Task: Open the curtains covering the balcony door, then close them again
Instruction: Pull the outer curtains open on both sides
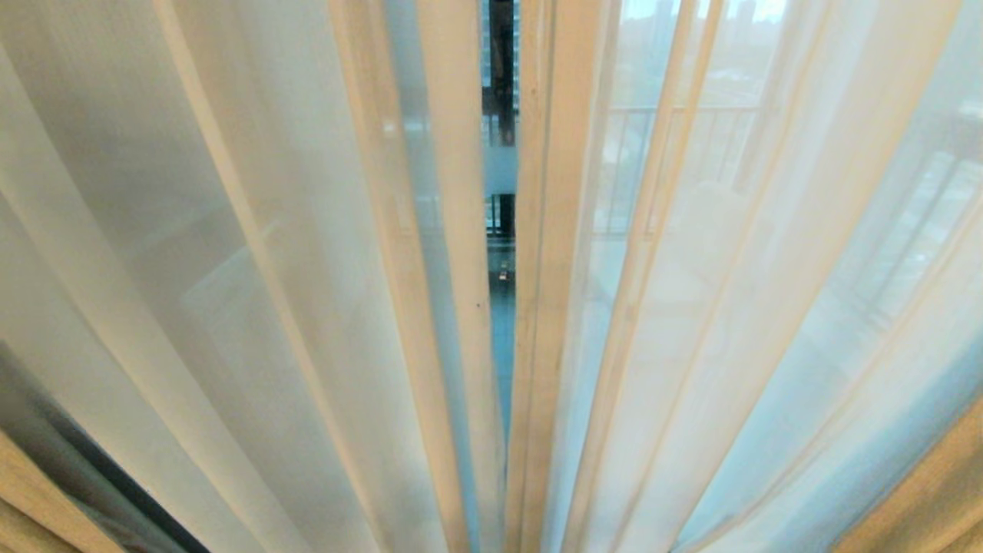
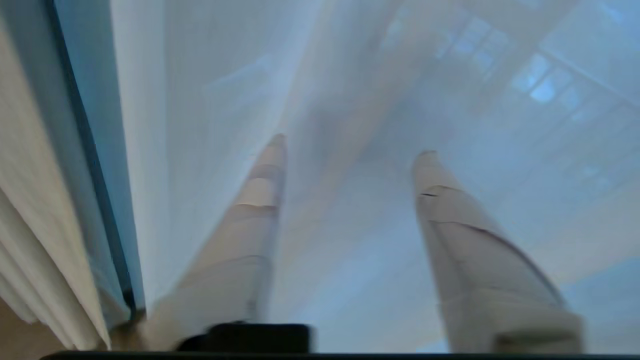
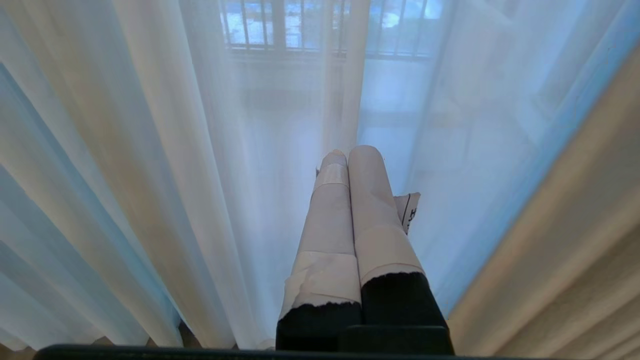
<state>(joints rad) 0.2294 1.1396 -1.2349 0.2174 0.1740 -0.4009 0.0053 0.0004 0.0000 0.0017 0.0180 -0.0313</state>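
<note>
White see-through sheer curtains (image 1: 307, 269) hang nearly drawn together across the head view. A narrow gap at the middle shows a strip of the balcony door (image 1: 501, 77), with its dark frame and frosted band. Neither arm appears in that view. My left gripper (image 2: 351, 145) is open, its tape-wrapped fingers (image 2: 260, 200) spread in front of a sheer fold (image 2: 210, 100), with no cloth pinched between them. My right gripper (image 3: 350, 150) is shut on nothing and points at the sheers (image 3: 150, 150) from close by.
Heavy grey-beige drapes hang at both outer edges (image 1: 46, 507) (image 1: 929, 499), also seen beside each wrist (image 2: 30, 200) (image 3: 575, 250). A dark vertical frame bar (image 2: 95, 175) stands between drape and sheer on the left. The balcony railing (image 3: 300, 25) shows through the sheers.
</note>
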